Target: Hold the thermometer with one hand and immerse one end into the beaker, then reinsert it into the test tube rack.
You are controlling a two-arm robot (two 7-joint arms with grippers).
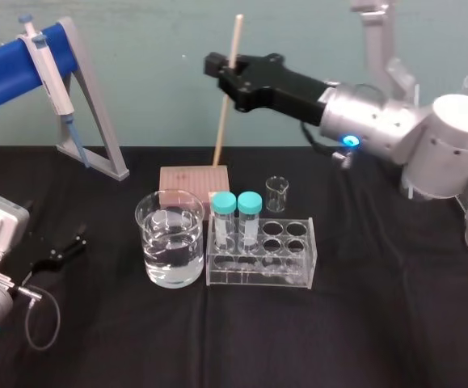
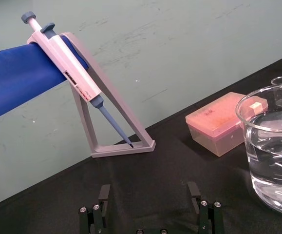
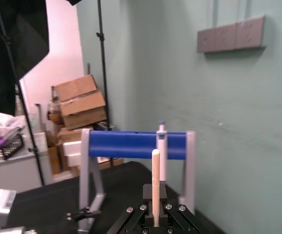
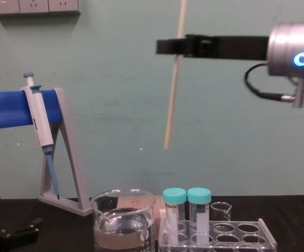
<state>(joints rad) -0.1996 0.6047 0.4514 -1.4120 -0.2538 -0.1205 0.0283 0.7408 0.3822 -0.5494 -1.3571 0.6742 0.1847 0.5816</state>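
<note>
Chest view: right gripper [image 4: 173, 46] fingers pinch thermometer [image 4: 171, 94], tilted, high over table [image 1: 395, 323]; left gripper [image 2: 149, 200] fingers apart.

beaker [image 1: 170, 238] left of rack [image 1: 262, 263]; thermometer [image 1: 226, 101] above

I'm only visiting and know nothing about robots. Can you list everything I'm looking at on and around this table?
thermometer: 1, cream-white, held in the air above the table, slightly tilted
beaker: 1, clear, holding water, left of the rack
rack: 1, clear, middle of the table
capped tubes: 2, teal caps, standing in the rack's left holes
small beaker: 1, clear, behind the rack
box: 1, pink, behind the beaker
pipette: 1, white and blue-grey, hanging on the stand
stand: 1, grey with a blue bar, far left
tablecloth: 1, black
left end effector: 1, black, open, low at the table's left
right end effector: 1, black, shut on the thermometer, up high
</note>
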